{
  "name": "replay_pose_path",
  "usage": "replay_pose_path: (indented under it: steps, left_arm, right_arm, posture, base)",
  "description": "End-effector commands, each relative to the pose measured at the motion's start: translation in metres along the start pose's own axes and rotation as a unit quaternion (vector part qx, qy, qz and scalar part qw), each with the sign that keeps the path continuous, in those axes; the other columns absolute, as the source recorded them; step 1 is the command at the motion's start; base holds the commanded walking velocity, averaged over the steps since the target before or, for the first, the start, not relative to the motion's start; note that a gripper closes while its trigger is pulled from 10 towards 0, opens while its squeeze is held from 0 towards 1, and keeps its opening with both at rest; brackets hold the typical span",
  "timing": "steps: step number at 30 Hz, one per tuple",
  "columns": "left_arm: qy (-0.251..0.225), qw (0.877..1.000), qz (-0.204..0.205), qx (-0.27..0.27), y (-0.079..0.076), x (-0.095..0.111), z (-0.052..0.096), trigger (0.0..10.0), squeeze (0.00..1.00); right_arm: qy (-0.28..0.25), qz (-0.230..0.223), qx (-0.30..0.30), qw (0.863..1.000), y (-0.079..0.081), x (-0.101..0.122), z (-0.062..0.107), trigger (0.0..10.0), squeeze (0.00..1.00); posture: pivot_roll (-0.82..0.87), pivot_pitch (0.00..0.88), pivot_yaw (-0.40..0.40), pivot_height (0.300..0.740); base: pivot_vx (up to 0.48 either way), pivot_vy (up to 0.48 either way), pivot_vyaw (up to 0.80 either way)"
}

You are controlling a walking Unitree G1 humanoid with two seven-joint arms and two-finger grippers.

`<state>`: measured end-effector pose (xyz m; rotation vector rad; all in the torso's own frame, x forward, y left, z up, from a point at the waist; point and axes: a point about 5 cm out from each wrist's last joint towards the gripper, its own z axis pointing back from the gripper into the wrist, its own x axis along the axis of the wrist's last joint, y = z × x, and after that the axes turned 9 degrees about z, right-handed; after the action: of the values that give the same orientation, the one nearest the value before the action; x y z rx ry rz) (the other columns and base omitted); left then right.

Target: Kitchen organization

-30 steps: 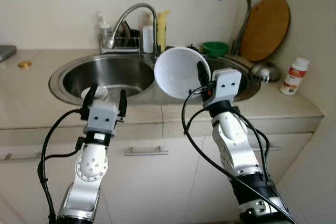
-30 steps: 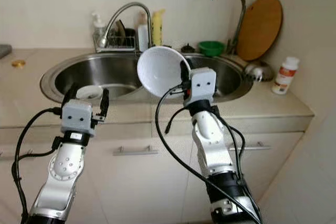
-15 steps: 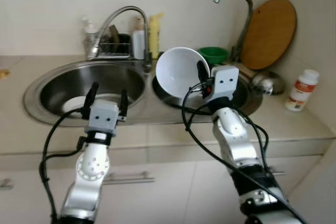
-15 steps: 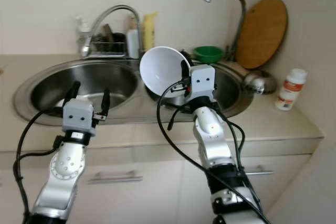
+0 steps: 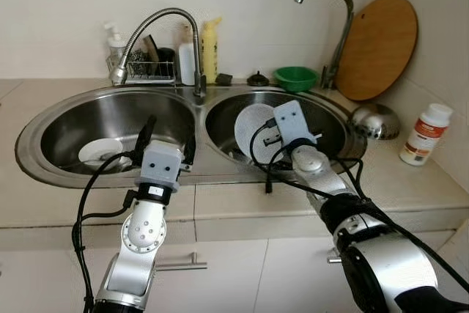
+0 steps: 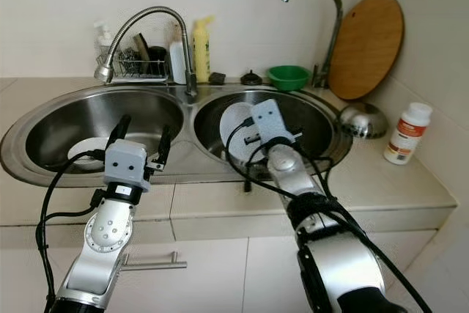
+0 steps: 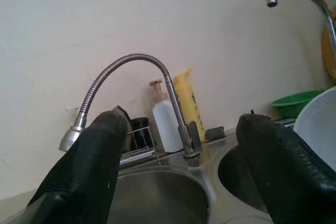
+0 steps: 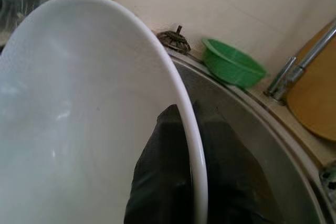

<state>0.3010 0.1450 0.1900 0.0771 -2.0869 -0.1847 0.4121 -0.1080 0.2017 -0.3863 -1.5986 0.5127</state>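
Bowl: a white bowl is being held on edge, above the right sink basin, its rim pinched.
Step in hand: by appearance, the bowl is being lowered into the right basin; it is not yet lying flat.
Next move: the bowl probably needs tipping level and easing onto the basin floor before the pinch is let go, well clear of the basin wall.
Right claw: it is clenched on the bowl's rim, one finger inside, one outside.
Left claw: it is spread wide and grasping nothing, hovering over the table edge near the left sink basin.
Left basin: a small white dish is lying at its bottom.
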Motion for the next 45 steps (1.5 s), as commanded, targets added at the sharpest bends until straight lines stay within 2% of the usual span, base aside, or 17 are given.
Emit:
replay_pose_path:
  steps: [1,3,6,8,12,13,14,26,29,33,35,37,38,42,43,44,45]
  left_arm:
    - [-0.007,1.0,-0.005,-0.004,0.0,0.004,-0.002,10.0,0.0]
    - [-0.005,1.0,-0.007,-0.003,0.001,0.004,0.0,10.0,0.0]
    - [-0.003,1.0,-0.008,-0.003,0.001,0.003,0.001,10.0,0.0]
    - [-0.002,1.0,-0.008,-0.004,0.0,0.002,0.001,10.0,0.0]
    - [-0.001,1.0,-0.007,-0.006,-0.002,0.002,0.001,10.0,0.0]
    - [-0.001,1.0,-0.007,-0.006,-0.003,0.002,-0.001,10.0,0.0]
    - [-0.001,1.0,-0.007,-0.006,-0.003,0.002,-0.001,10.0,0.0]
    - [0.007,1.0,-0.009,-0.007,-0.003,-0.001,0.001,10.0,0.0]
    - [0.012,1.0,-0.01,-0.009,-0.004,-0.003,0.002,10.0,0.0]
    - [0.017,1.0,-0.01,-0.013,-0.005,-0.004,0.002,10.0,0.0]
    - [0.02,1.0,-0.011,-0.013,-0.005,-0.005,0.003,10.0,0.0]
    - [0.022,1.0,-0.011,-0.013,-0.005,-0.006,0.003,10.0,0.0]
    - [0.024,1.0,-0.012,-0.013,-0.005,-0.007,0.003,10.0,0.0]
    - [0.023,1.0,-0.008,-0.007,-0.004,-0.007,0.003,10.0,0.0]
    - [0.023,1.0,-0.008,-0.007,-0.004,-0.007,0.003,10.0,0.0]
    - [0.015,1.0,0.0,-0.002,-0.002,-0.005,0.004,10.0,0.0]
    - [0.014,1.0,0.001,-0.001,-0.002,-0.004,0.004,10.0,0.0]
  right_arm:
    - [0.011,0.007,-0.011,1.0,-0.004,0.005,-0.004,9.3,0.0]
    - [0.056,0.001,-0.032,0.998,-0.01,-0.009,-0.002,10.0,0.0]
    - [0.062,0.012,-0.019,0.998,-0.007,-0.012,-0.002,10.0,0.0]
    - [0.061,0.045,0.017,0.997,0.004,-0.015,0.0,10.0,0.0]
    - [0.041,0.032,0.11,0.993,0.032,-0.014,0.005,10.0,0.0]
    - [0.038,0.015,0.135,0.99,0.04,-0.014,0.008,10.0,0.73]
    - [0.039,0.009,0.139,0.989,0.042,-0.015,0.008,10.0,1.0]
    - [0.031,-0.052,0.149,0.987,0.043,-0.017,0.01,10.0,1.0]
    - [0.029,-0.1,0.2,0.974,0.049,-0.021,0.014,10.0,1.0]
    - [0.024,-0.058,0.285,0.957,0.062,-0.03,0.024,10.0,1.0]
    - [0.021,-0.035,0.337,0.941,0.068,-0.037,0.031,10.0,1.0]
    - [0.015,-0.012,0.363,0.932,0.068,-0.042,0.035,10.0,0.13]
    - [0.011,-0.012,0.363,0.932,0.065,-0.043,0.035,10.0,0.0]
    - [-0.009,-0.07,0.277,0.958,0.045,-0.033,0.025,10.0,0.0]
    - [-0.009,-0.07,0.277,0.958,0.045,-0.033,0.025,10.0,0.0]
    - [-0.034,-0.122,0.219,0.968,0.032,-0.024,0.02,10.0,0.0]
    - [-0.051,-0.141,0.18,0.972,0.024,-0.019,0.018,10.0,0.0]
  posture:
    - [0.07,0.0,-0.037,0.736]
    - [0.07,0.0,-0.042,0.736]
    - [0.07,0.0,-0.043,0.736]
    - [0.07,0.0,-0.043,0.736]
    - [0.06,0.0,-0.041,0.736]
    - [0.06,0.0,-0.04,0.736]
    - [0.06,0.0,-0.04,0.736]
    - [0.06,0.0,-0.034,0.736]
    - [0.05,0.0,-0.033,0.736]
    - [0.05,0.0,-0.033,0.736]
    - [0.05,0.0,-0.034,0.736]
    - [0.04,0.0,-0.034,0.736]
    - [0.04,0.0,-0.034,0.736]
    - [0.04,0.0,-0.037,0.736]
    - [0.04,0.0,-0.037,0.736]
    - [0.04,0.0,-0.037,0.736]
    - [0.04,0.0,-0.038,0.736]
  base:
    - [0.0,0.0,0.0]
    - [0.0,0.0,0.0]
    - [0.0,0.0,0.0]
    - [0.0,0.0,0.0]
    - [0.0,0.0,0.0]
    - [0.0,0.0,0.0]
    - [0.0,0.0,0.0]
    - [0.0,0.0,0.0]
    - [0.0,0.0,0.0]
    - [0.0,0.0,0.0]
    - [0.0,0.0,0.0]
    - [0.0,0.0,0.0]
    - [0.0,0.0,0.0]
    - [0.0,0.0,0.0]
    - [0.0,0.0,0.0]
    - [0.0,0.0,0.0]
    - [0.0,0.0,0.0]
